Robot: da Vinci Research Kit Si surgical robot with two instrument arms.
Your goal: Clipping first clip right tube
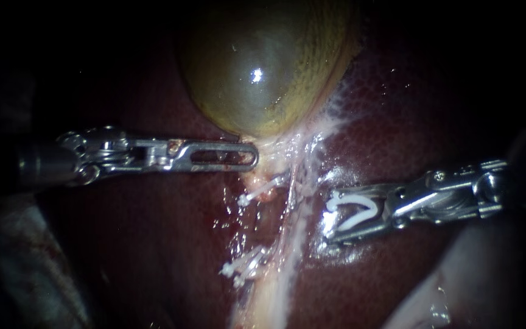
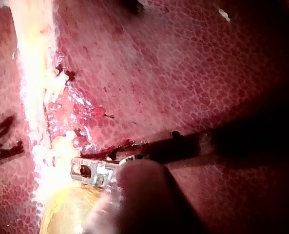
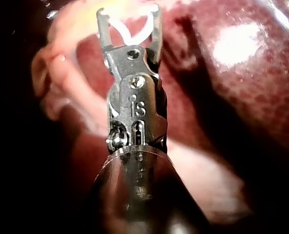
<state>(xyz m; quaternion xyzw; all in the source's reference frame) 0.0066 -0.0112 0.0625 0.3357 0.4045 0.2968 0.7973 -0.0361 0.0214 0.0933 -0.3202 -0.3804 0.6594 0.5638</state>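
Left instrument [image 1: 252,156], pincer together, tip against tissue under the gallbladder [image 1: 263,67]; right instrument [image 1: 331,217], pincer open with an open white clip [image 1: 355,210] between its jaws, over liver [image 1: 409,122].

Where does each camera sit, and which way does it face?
Endoscope view: close to the tissue, facing the gallbladder and liver; left instrument enters from left, right instrument from right.
Left wrist view: on the left arm, looking along its instrument's tip onto liver.
Right wrist view: on the right arm, looking down its shaft at jaws holding a white clip.
Shared: endoscope and right wrist views both show that clip.
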